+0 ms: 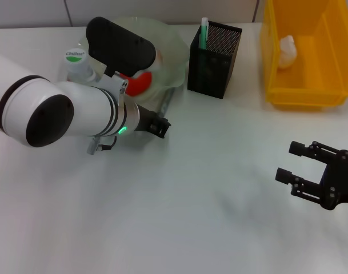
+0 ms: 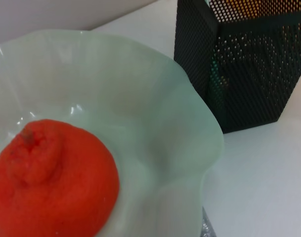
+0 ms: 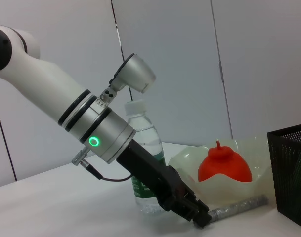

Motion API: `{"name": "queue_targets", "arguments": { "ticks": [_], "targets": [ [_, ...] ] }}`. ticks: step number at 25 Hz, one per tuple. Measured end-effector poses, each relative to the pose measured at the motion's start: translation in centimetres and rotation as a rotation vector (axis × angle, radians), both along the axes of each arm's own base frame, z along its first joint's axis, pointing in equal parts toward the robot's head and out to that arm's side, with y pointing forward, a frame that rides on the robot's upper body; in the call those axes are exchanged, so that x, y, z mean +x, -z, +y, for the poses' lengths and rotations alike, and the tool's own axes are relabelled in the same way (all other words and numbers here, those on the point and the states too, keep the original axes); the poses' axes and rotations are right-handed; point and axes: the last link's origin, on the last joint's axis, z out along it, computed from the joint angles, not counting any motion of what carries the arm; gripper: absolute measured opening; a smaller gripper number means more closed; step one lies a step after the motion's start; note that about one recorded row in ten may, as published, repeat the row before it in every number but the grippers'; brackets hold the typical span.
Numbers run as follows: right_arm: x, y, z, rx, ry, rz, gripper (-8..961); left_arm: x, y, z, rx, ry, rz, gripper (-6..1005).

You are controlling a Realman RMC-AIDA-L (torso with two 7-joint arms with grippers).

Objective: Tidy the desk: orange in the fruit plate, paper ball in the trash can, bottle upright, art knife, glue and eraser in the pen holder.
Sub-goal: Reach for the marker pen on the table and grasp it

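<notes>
The left gripper [image 1: 160, 126], fingers partly open and empty, dips to the table beside the fruit plate [image 1: 175, 54], apparently for the silvery stick [image 3: 237, 208] by its rim; the orange [image 2: 49, 180] sits inside; the right gripper [image 1: 292, 164] waits spread, empty.

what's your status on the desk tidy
Left gripper low at the silver stick beside the fruit plate. Right gripper open, idle over bare table. Orange in plate, bottle upright. Nothing in the way.

White table [image 1: 179, 194] with fruit plate [image 1: 174, 54], pen holder [image 1: 215, 52], trash can [image 1: 307, 57], bottle [image 1: 78, 64]
</notes>
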Motion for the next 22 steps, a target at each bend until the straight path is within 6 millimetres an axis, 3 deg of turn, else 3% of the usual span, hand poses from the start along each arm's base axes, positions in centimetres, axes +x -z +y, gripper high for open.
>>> {"name": "queue_targets", "arguments": {
  "ticks": [7,9,22],
  "targets": [
    [0.02,0.0,-0.08,0.0,0.001,0.002,692,0.07,0.31,-0.16,-0.009,0.004,0.007,232],
    [0.05,-0.01,-0.12,0.001,0.003,0.003,692,0.21,0.3,-0.16,-0.009,0.009,0.007,170],
    [0.06,-0.04,-0.12,0.002,0.003,0.003,692,0.29,0.13,-0.35,-0.013,-0.006,0.006,154]
  ]
}}
